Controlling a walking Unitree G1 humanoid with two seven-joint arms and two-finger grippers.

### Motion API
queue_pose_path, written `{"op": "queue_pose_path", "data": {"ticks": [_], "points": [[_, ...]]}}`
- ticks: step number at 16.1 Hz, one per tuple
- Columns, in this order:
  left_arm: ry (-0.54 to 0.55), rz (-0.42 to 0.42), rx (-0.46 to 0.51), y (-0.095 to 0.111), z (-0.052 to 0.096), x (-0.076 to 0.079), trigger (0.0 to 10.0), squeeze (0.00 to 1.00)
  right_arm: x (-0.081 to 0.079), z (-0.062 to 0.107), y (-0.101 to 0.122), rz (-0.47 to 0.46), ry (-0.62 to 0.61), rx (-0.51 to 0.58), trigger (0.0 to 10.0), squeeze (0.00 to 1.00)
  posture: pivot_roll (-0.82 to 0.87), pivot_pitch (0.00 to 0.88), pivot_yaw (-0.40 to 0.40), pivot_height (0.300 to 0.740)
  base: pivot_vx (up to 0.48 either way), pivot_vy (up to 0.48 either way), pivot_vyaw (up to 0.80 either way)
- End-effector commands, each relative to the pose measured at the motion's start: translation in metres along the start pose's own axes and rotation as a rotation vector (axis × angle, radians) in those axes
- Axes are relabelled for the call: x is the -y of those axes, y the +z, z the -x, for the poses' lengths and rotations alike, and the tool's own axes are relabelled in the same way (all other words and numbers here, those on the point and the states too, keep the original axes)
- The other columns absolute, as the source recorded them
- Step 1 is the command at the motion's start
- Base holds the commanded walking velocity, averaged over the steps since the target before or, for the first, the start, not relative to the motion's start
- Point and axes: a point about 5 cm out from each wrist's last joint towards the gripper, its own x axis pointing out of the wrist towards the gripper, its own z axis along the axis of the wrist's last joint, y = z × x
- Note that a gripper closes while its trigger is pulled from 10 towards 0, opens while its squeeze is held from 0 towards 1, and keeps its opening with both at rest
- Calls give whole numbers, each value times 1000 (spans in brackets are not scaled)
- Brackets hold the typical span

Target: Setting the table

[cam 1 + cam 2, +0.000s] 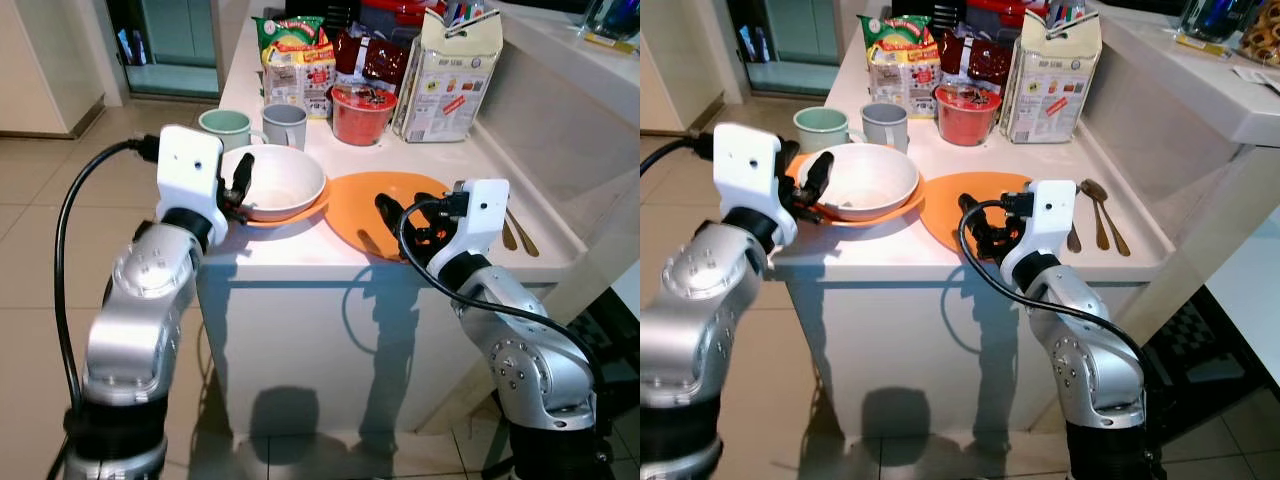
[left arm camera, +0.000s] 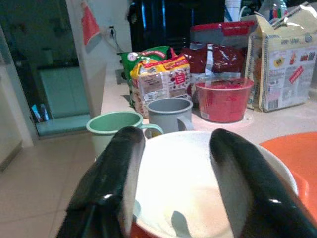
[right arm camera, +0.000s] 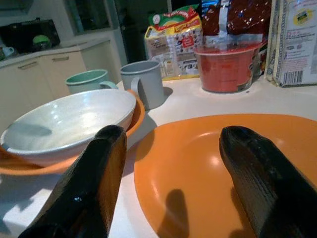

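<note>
Left end effector open at white bowl, right end effector open over orange plate

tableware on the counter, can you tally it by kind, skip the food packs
Mugs: 2, a mint green ceramic mug and a grey ceramic mug
Bowls: 1, a white ceramic bowl
Plates: 2, a round orange plate and a second orange plate under the bowl
Cutlery: 3, metal pieces
Total: 8

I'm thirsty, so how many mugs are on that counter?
2: a green mug and a grey mug side by side behind the white bowl. More may be hidden behind the food packets.
</note>
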Motion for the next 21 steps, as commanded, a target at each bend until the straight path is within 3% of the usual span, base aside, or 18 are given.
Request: {"op": "queue_pose_path", "data": {"ticks": [1,4,6,7,8,13,17,20,21], "points": [[-8,15,-11,4,-7,-6,10000,1000,1,3,1,6,10,-9,10000,0,76,0,-82,740,0,0,0],[10,29,-16,13,-27,-17,10000,1000,8,0,8,41,25,-13,10000,0,70,0,-86,740,0,0,0],[-3,22,-26,13,-36,-15,10000,1000,12,-2,11,54,27,-16,10000,0,68,0,-89,740,0,0,0],[-23,11,-49,8,-44,-11,10000,427,13,-3,11,67,26,-26,10000,0,63,0,-88,740,0,0,0],[-45,-3,-66,4,-50,-8,10000,0,13,-4,12,70,29,-29,10000,0,58,0,-83,740,0,0,0],[-52,122,-157,3,-69,-20,10000,0,11,-2,11,91,71,-66,10000,0,47,0,-72,740,0,0,0],[-141,156,-184,11,-68,-31,10000,0,11,4,12,112,155,-105,10000,0,51,0,-78,740,0,0,0],[-263,167,-204,28,-67,-39,10000,0,12,10,16,145,219,-146,10000,0,47,0,-67,740,0,0,0],[-274,166,-210,31,-67,-44,8824,0,11,12,16,150,231,-158,10000,0,44,0,-59,740,0,0,0]]}}
